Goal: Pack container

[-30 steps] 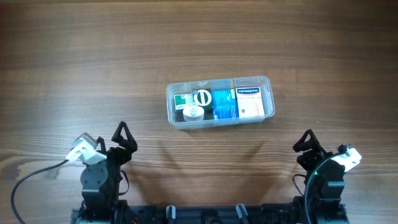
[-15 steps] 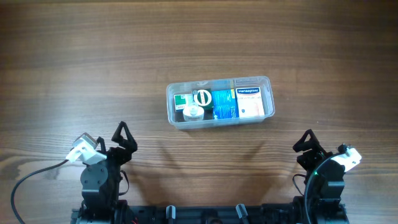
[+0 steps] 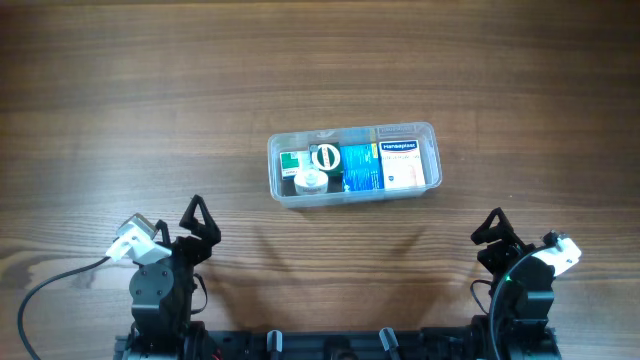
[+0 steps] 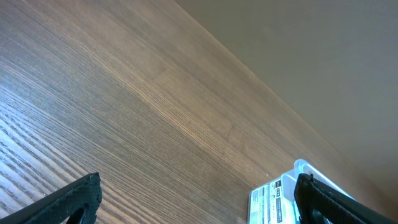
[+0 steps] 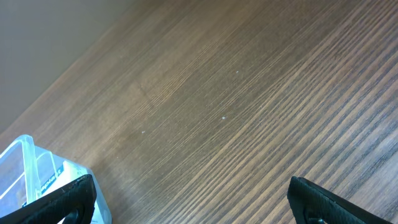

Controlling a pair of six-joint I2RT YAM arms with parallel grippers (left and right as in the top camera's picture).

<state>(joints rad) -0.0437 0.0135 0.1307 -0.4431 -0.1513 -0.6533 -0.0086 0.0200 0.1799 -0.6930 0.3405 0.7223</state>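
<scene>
Container holds boxes mid-table; left gripper and right gripper well clear, fingers spread wide, empty.

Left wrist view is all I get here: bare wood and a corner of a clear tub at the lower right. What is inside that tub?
Observer: From overhead, the container holds a blue box and a white box with a blue label, side by side.
Operator: Anything else in it?
Observer: A white roll lies left of the blue box, next to a green-and-white box.
Operator: Where are the arms?
Observer: The left pincer and right pincer are both open and empty, near the front edge of the table, well apart from the container.
</scene>
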